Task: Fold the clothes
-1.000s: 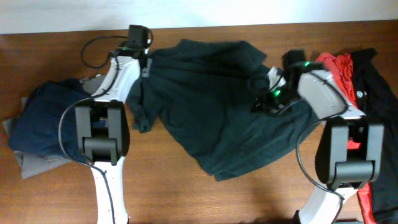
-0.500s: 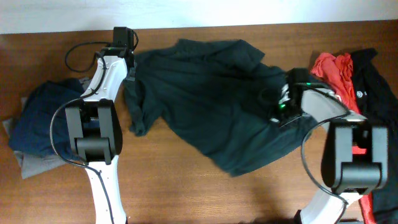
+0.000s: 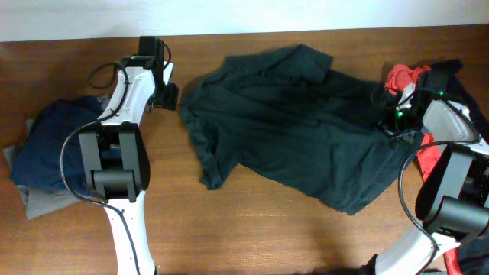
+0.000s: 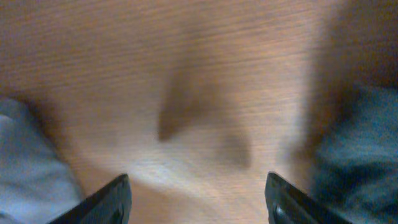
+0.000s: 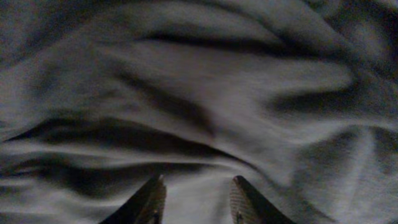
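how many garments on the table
5: large dark green shirt mid-table, navy blue piece over grey fabric far left, red shirt and black garment far right; others may hide.

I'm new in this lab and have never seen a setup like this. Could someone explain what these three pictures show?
The machine is two robot arms, a left arm and a right arm, each ending in a two-finger gripper, at a wooden table. The wide picture looks down from above. Each close-up comes from a camera on one wrist, looking past that arm's own fingers.

A large dark green shirt lies crumpled in the middle. At the left, a navy garment rests on grey cloth. At the right edge are a red shirt and a black garment.

The left gripper is open over bare wood, holding nothing. The right gripper is over the green shirt, fingers apart, apparently gripping nothing.
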Robot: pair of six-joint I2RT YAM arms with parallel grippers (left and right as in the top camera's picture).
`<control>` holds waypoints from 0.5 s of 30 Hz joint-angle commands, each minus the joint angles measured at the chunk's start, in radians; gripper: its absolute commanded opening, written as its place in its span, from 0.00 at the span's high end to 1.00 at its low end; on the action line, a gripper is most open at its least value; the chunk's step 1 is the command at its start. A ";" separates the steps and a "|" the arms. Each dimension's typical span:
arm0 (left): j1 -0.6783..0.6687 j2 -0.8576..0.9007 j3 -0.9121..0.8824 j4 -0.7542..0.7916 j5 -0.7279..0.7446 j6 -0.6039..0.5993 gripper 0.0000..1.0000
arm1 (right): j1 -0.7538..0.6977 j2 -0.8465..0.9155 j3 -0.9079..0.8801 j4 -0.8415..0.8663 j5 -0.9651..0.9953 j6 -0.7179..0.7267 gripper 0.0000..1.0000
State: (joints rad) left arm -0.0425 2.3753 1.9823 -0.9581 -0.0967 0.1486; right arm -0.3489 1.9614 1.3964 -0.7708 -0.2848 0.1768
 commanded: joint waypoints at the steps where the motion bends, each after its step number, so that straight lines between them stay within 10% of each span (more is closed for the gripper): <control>1: 0.006 -0.082 0.022 -0.071 0.257 -0.006 0.30 | 0.003 -0.051 0.073 -0.053 -0.129 -0.050 0.58; 15: -0.063 -0.094 -0.013 -0.428 0.511 -0.001 0.41 | 0.073 -0.082 0.106 -0.249 -0.157 -0.095 0.54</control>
State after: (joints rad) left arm -0.0711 2.3096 1.9854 -1.3785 0.3672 0.1448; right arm -0.3065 1.9007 1.4906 -1.0046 -0.4206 0.1028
